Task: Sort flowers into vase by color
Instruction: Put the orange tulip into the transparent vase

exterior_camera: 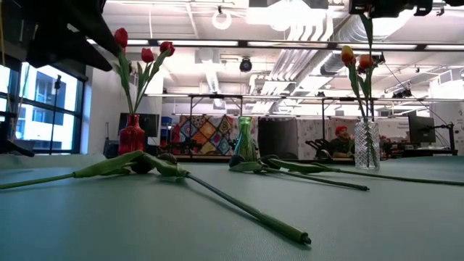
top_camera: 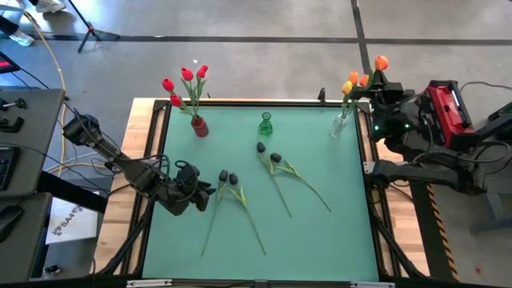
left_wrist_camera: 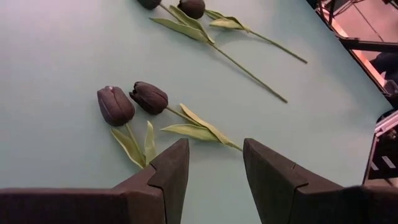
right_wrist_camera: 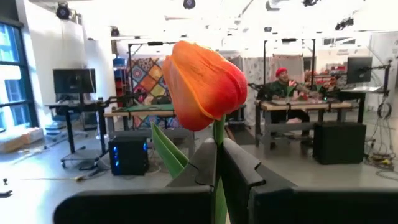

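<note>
We see black-headed tulips [top_camera: 228, 177] with green stems on a teal table mat [top_camera: 320, 232], red tulips [top_camera: 186, 80] in a red vase [top_camera: 199, 126], and orange tulips [top_camera: 360, 78] in clear glass [top_camera: 342, 126].

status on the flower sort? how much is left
Done: four red flowers stand in the red vase, three orange ones in the clear vase. In hand: right gripper is shut on an orange flower above it. Left: four black flowers on the mat; green vase empty; left gripper open beside them.
</note>
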Robot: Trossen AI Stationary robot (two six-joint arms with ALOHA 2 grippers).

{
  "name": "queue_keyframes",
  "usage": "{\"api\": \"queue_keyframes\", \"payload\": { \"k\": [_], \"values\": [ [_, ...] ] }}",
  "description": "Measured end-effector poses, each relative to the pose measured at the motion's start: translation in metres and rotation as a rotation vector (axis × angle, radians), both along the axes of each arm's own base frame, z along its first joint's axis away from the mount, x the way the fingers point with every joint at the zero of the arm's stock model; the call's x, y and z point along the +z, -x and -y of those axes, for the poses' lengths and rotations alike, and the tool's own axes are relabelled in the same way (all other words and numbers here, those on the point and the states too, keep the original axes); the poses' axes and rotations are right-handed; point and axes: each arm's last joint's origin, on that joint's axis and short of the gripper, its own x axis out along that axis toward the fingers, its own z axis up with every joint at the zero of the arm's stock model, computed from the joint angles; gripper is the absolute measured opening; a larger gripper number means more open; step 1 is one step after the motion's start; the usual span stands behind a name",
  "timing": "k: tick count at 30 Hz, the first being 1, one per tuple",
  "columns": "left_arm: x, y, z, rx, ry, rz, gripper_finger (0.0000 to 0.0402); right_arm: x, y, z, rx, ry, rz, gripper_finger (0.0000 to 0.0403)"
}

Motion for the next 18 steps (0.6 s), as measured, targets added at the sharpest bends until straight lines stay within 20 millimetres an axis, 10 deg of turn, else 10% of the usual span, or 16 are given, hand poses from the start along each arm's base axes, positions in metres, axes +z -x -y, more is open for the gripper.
{"api": "queue_keyframes", "payload": {
  "k": [18],
  "values": [
    [0.000,-0.004,-0.008,0.022,-0.027,-0.009,0.0140,-0.014,-0.005,0.002,0.030,-0.082,-0.011,0.0000]
  ]
}}
